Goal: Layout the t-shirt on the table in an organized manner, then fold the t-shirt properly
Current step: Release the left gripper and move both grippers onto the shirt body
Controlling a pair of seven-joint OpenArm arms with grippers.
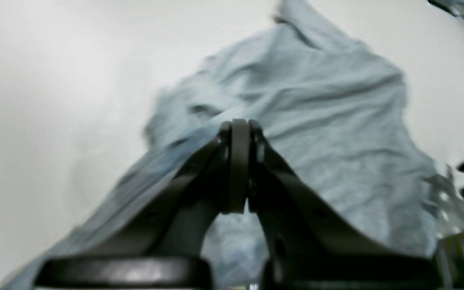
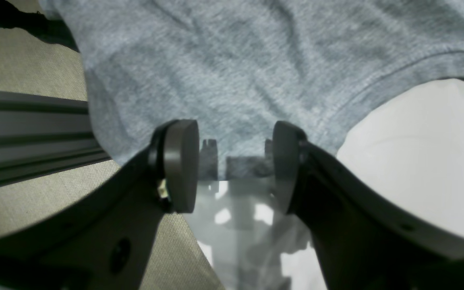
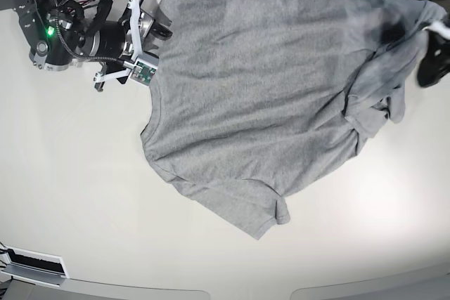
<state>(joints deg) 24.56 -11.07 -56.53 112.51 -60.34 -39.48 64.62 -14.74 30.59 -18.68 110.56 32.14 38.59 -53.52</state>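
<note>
While lying soft and limp across the surface [image 3: 84,194], the t-shirt [image 3: 267,82] is clear of the shut, empty left end effector [image 1: 239,133], right end effector [image 2: 235,161] spread at the hem.

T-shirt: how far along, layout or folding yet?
Still layout. The t-shirt lies mostly spread on the table, plain grey side up, but one side is bunched. In hand: the left gripper is shut on nothing. The right gripper is open at the opposite edge, holding nothing. Left: flatten the bunched side and sleeve, then every fold; none shows yet.
</note>
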